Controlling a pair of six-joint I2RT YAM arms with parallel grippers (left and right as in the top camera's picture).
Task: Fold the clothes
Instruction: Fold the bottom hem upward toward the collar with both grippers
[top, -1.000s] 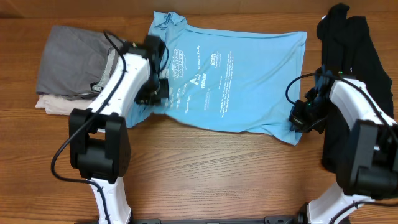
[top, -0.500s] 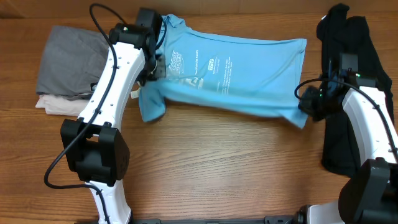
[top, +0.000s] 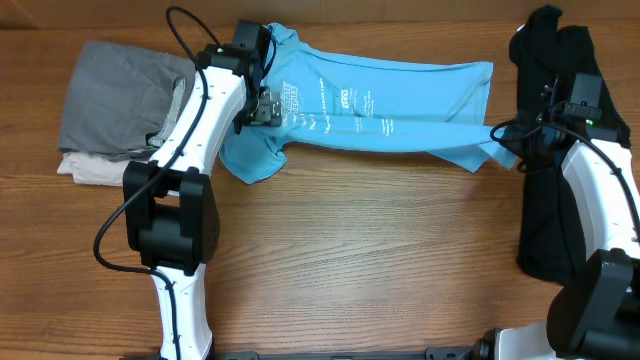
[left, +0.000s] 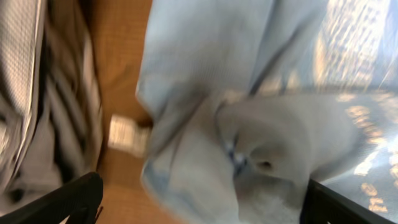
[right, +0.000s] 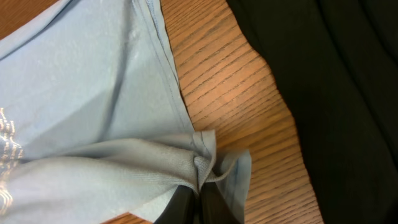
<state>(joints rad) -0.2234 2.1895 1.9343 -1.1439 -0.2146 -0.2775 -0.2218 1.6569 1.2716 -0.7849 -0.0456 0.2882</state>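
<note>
The clothes, a sky-blue T-shirt (top: 390, 95) with printed lettering, lie in a long narrow band across the back of the table, the near edge lifted over the chest. My left gripper (top: 262, 106) hovers over the shirt's left end. It is open, its black fingertips (left: 73, 198) spread wide, and loose blue fabric (left: 249, 99) lies below them. My right gripper (top: 506, 140) is shut on a bunched corner of the shirt's hem (right: 202, 158) at the right end and pulls the fold taut.
A long black garment (top: 565, 70) lies at the far right, close beside my right gripper, and shows again in the right wrist view (right: 336, 81). A grey folded garment (top: 115, 95) sits on a beige one (top: 85, 170) at the far left. Bare wood table (top: 380, 250) fills the front.
Both grippers carried the shirt's near edge toward the back, folding it into a narrow band. The left gripper has let go and opened. The right gripper moved right, still holding the hem.
</note>
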